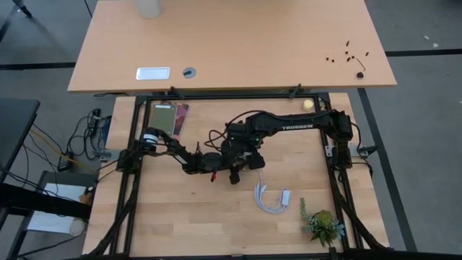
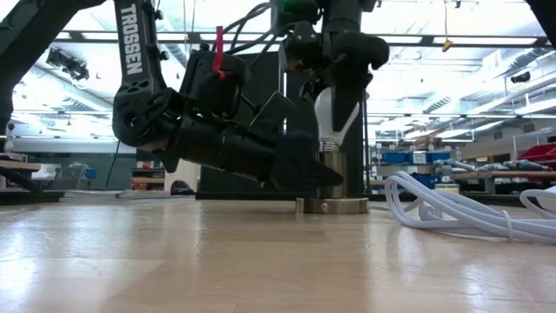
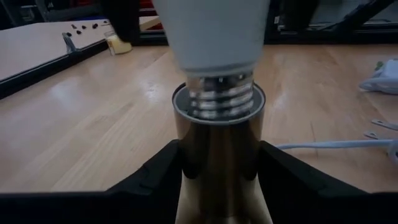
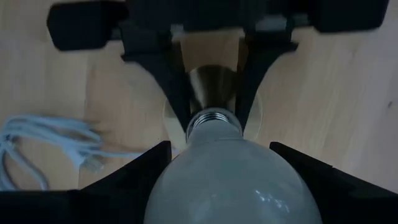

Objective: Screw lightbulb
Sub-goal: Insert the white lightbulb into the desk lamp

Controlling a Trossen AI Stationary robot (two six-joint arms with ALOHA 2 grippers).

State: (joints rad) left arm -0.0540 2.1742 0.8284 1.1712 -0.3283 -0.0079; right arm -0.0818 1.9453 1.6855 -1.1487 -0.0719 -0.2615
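Note:
The frosted-white lightbulb (image 2: pixel 323 111) stands upright with its silvery screw base (image 3: pixel 219 102) in the open top of a metallic socket post (image 3: pixel 219 155). The post rises from a round flat disc (image 2: pixel 332 206) on the table's middle. My left gripper (image 2: pixel 304 169) is shut on the post, reaching in level from the table's left. My right gripper (image 2: pixel 343 78) comes down from above and is shut on the bulb (image 4: pixel 230 180). In the high view both grippers (image 1: pixel 237 160) cover the bulb and socket. My left gripper pinches the socket post's upright wall (image 3: pixel 186 163) between its two fingers, below the post's rim. The fingers lie level, coming from the table's left, across the post. The post stands upright, its disc on the table. My right gripper pinches the bulb's wide frosted part (image 4: pixel 186 186) between its two fingers (image 4: pixel 127 177), one on each side. The fingers point down from above. The bulb is upright, its screw base (image 4: pixel 213 118) in the socket's top with several threads showing.
A coiled white cable with plug (image 1: pixel 271 198) lies right of the socket, nearer the front edge, and shows in the low view (image 2: pixel 469 213). A small plant (image 1: pixel 323 225) stands at the front right. A phone and cards (image 1: pixel 167 118) lie at the far left.

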